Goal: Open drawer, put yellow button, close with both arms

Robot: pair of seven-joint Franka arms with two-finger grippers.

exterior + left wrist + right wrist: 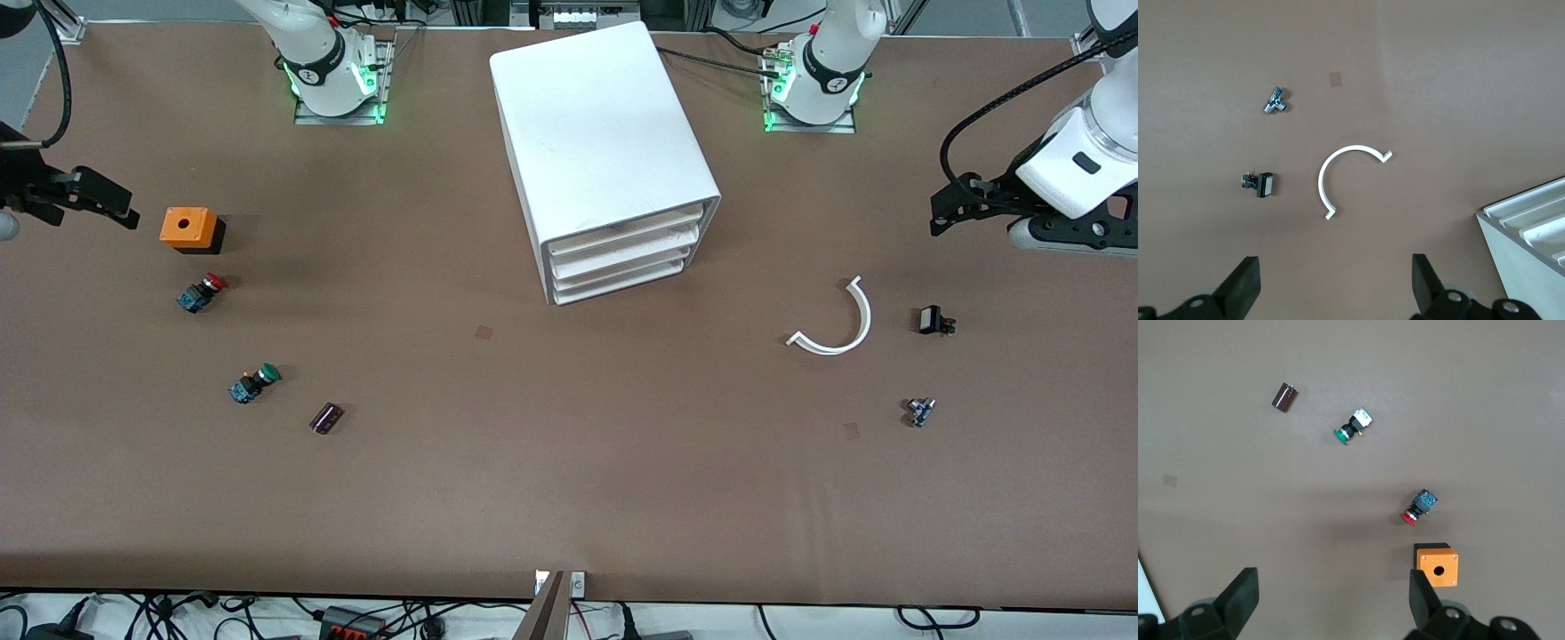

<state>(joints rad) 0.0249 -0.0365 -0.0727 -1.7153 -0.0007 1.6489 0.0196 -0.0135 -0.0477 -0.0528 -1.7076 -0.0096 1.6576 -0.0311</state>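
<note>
Top drawer of the cabinet is closed; no yellow button is visible. Both claws, left and right, hang spread off either end; neither hooks the drawer lip

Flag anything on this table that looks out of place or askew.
The white cabinet sits skewed to the table edges. No yellow-capped button shows; only a red one and a green one, both on their sides. The drawers look shut.

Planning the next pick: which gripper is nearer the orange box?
Right. The right gripper hangs open beside the orange box at the right arm's end. The left gripper, also open, is above the table's other end, past the white cabinet.
</note>
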